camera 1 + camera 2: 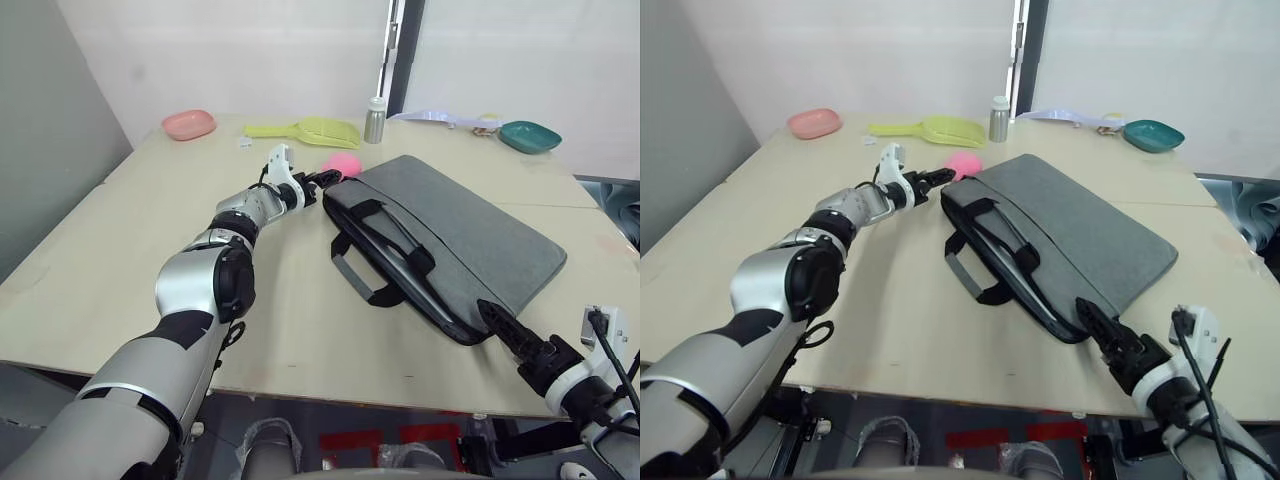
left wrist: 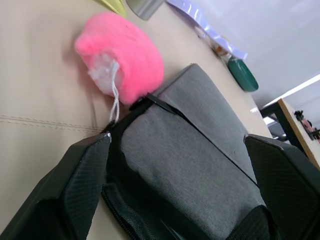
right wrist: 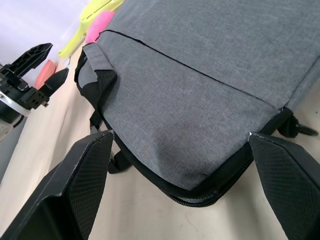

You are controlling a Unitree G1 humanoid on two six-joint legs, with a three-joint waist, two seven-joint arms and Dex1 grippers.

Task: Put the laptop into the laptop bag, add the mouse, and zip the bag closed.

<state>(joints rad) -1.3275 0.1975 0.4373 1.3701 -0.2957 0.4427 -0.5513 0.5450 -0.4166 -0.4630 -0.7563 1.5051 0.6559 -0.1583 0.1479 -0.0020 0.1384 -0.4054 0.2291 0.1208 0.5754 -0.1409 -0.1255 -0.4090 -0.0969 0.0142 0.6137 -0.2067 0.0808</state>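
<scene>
The grey laptop bag (image 1: 455, 235) lies flat on the table with its two handles (image 1: 385, 255) facing the near left. My left gripper (image 1: 328, 180) is open at the bag's far-left corner (image 2: 170, 165), which sits between its fingers (image 2: 75, 185). My right gripper (image 1: 492, 312) is open at the bag's near-right corner (image 3: 200, 165), one finger (image 3: 75, 175) on each side. The black zip line (image 3: 200, 197) runs round that corner. The laptop and the mouse are out of view.
A pink plush toy (image 1: 343, 164) lies just beyond the bag's far-left corner. Along the back edge stand a pink dish (image 1: 189, 124), a yellow-green scoop (image 1: 310, 130), a metal bottle (image 1: 375, 121) and a teal dish (image 1: 529, 136). The table (image 1: 120, 240) is bare at the left.
</scene>
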